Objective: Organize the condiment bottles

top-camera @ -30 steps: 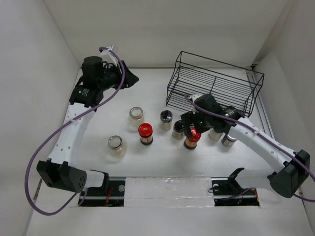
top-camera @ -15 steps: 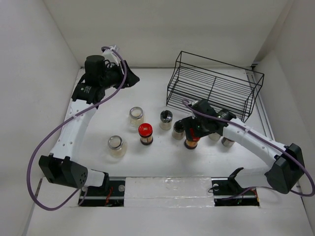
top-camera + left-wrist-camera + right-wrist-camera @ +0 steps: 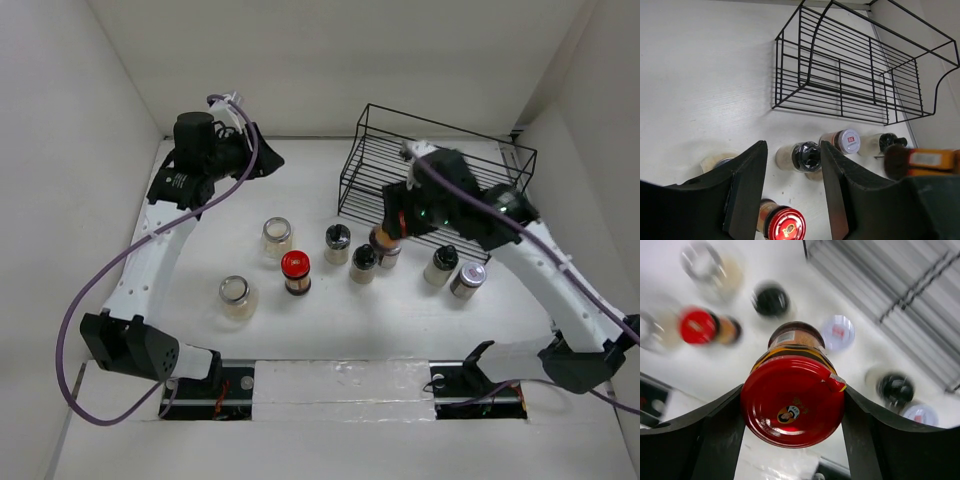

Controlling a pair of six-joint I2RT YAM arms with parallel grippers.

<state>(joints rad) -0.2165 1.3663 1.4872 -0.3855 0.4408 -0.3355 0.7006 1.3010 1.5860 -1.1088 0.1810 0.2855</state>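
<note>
Nearest, at lower left of the overhead view: clear-topped jar [image 3: 237, 296], upright on the white tabletop [image 3: 330, 335]. A little farther up, left of centre: standing red-lidded jar [image 3: 295, 270], with second clear-topped jar [image 3: 277, 237] just beyond. Toward the centre: left black-lidded jar [image 3: 338, 242] and middle black-lidded jar [image 3: 363, 263], near each other but not touching. At right, side by side: right black-lidded jar [image 3: 441, 264] and silver-lidded jar [image 3: 467, 278]. Between those two groups: white-capped jar [image 3: 846, 141], upright.

Right end effector [image 3: 398, 222]: pinches held red-lidded jar [image 3: 792, 405], one finger against each side. Hangs clear of the tabletop, about over the white-capped jar, just in front of the black wire rack [image 3: 440, 170] at upper right.

Farthest, at upper left: left end effector [image 3: 792, 150], jaws spread with nothing between them. Looks down across the jars toward the rack, well apart from both.
</note>
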